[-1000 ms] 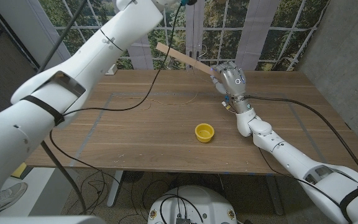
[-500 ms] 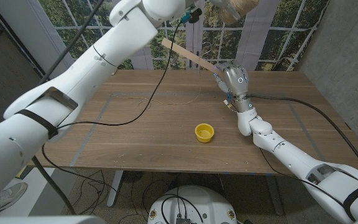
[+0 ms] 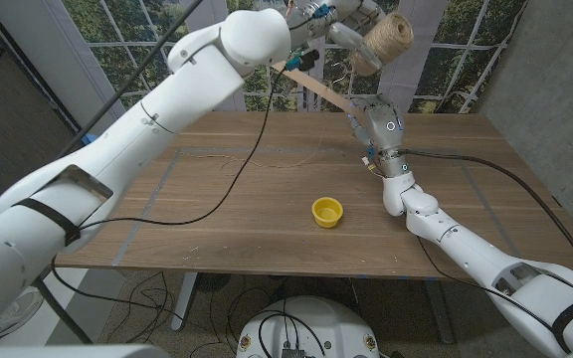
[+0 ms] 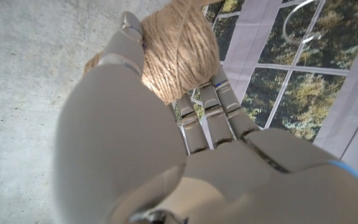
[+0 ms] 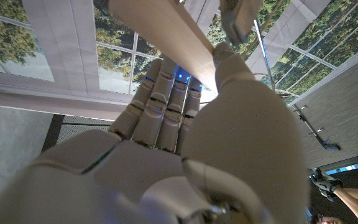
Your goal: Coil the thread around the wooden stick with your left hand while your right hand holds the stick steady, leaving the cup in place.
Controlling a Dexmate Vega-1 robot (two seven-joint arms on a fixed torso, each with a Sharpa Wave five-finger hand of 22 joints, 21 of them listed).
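Sticking out up past the right hand's [image 3: 378, 127] closed fingers [image 5: 166, 93], the wooden stick [image 3: 311, 87] is held above the table [image 3: 217, 214], left hand [image 3: 351, 22] gripping the twine ball [image 3: 386, 37] up high, yellow cup [image 3: 327, 211] well below both.

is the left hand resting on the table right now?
No, the left hand is raised above the stick, holding a ball of twine.

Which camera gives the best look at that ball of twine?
The left wrist view: the ball of twine is close up, gripped by the left hand. In the head view it is small, at the top.
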